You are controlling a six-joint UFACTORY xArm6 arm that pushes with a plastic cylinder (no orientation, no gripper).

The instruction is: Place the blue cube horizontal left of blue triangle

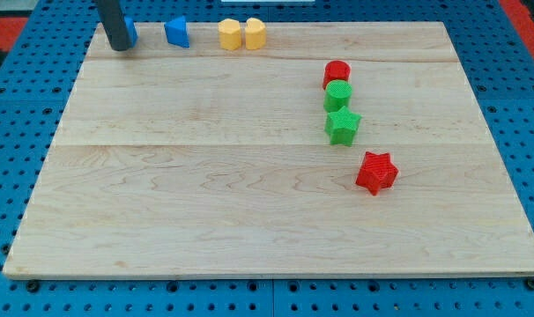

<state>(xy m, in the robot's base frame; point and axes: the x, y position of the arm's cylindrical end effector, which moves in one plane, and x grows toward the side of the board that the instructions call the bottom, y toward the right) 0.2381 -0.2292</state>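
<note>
My tip (120, 46) stood at the top left of the wooden tabletop (205, 194), set right against the blue cube (130, 35) and hiding most of it — only a sliver showed on the rod's right. The end effector was a plain rod with nothing to open or close. The blue triangle (177, 33) sat near, to the view's right of the cube, in the same row. Further right, two yellow blocks (241, 34) touched. On the right side ran a column — red cylinder (337, 73), green cylinder (337, 93), green star (342, 125) — with a red star (376, 172) apart below
</note>
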